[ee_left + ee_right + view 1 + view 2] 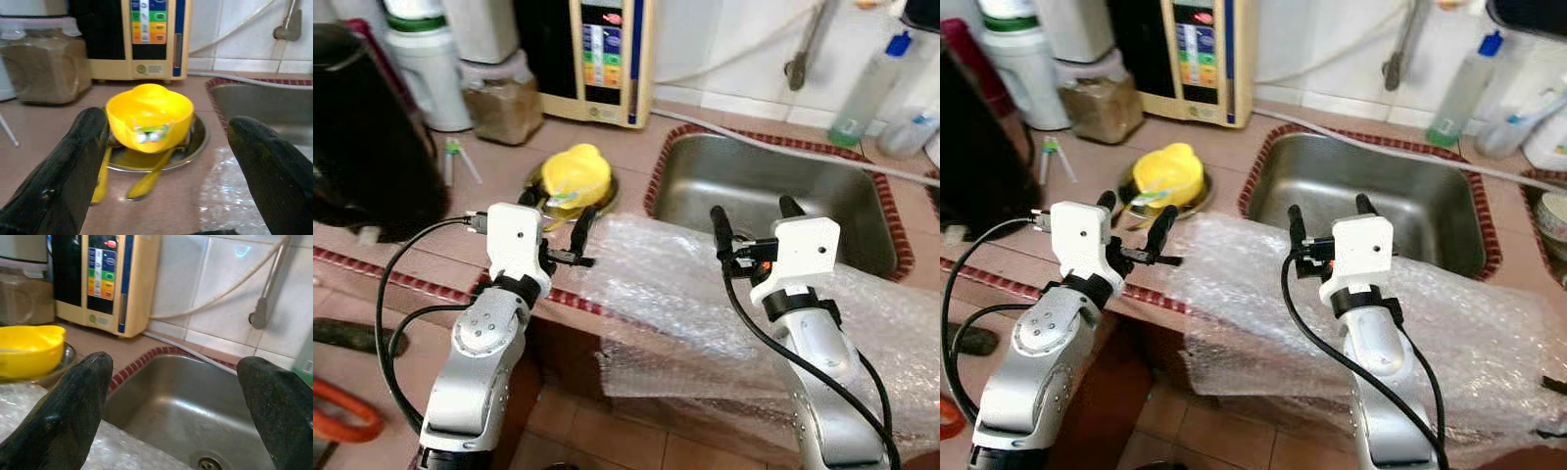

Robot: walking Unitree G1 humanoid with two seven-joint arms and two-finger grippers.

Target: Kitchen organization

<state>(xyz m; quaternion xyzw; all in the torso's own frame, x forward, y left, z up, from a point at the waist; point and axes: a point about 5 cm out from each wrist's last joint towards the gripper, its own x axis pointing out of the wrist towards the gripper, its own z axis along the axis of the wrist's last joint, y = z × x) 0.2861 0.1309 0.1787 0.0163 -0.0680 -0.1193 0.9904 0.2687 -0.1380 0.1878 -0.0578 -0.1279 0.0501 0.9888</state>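
a: head views, item one. yellow bowl [576, 176] sitting in a shallow metal dish [607, 191] on the tiled counter [499, 162], just left of the steel sink [773, 196]. item two, a sheet of bubble wrap [675, 294] draped over the counter's front edge and hanging down toward the floor.

b: grippers?

a: left gripper [558, 220] raised at the counter edge, close in front of the bowl, fingers spread apart and holding nothing. right gripper [754, 217] over the bubble wrap before the sink, fingers likewise apart, empty.

b: left wrist view?

a: bowl centred between the two black fingers [63, 171], not touched. yellow utensils [146, 178] lie in the dish under it, handles poking over the near rim. a jar of brown contents [44, 63] and a cream appliance [151, 39] stand behind.

b: risks there?

a: my judgement: a rounded bowl resting loose on utensils may tip or slide if one finger lands first, and the dish could skid with it.

b: right wrist view?

a: sink basin and drain [208, 464] ahead, bubble wrap at the near edge. risk: the wrap is slick and hangs unsupported; a finger or cable dragging it could pull the sheet off, or sweep it against the dish.
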